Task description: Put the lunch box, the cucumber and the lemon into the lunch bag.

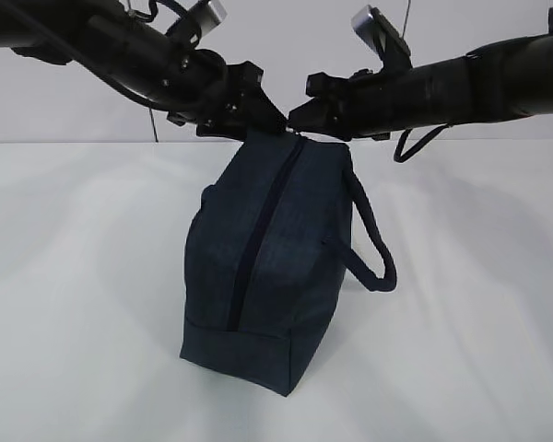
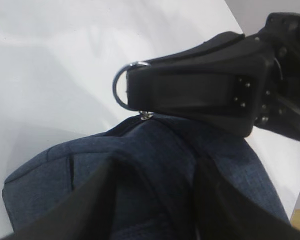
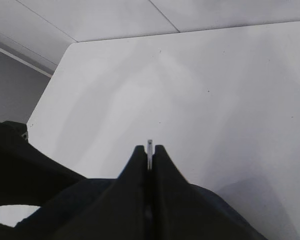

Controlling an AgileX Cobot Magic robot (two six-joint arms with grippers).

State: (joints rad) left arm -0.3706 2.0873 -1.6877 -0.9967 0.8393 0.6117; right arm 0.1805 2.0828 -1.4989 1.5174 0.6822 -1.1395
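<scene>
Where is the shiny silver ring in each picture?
Exterior view: I can't make the silver ring out; it would be at the top of the lunch bag, where the two hands meet.
Left wrist view: silver ring sits left of center, poking out of the right hand, just above the bag's zipper end.
Right wrist view: only a thin silver sliver shows between the closed fingertips.
Shared landmark: the navy lunch bag.

Two matte black arms, loose black cables, silver camera mounts, small screws on the right gripper point(image 2: 135, 92) body
</scene>
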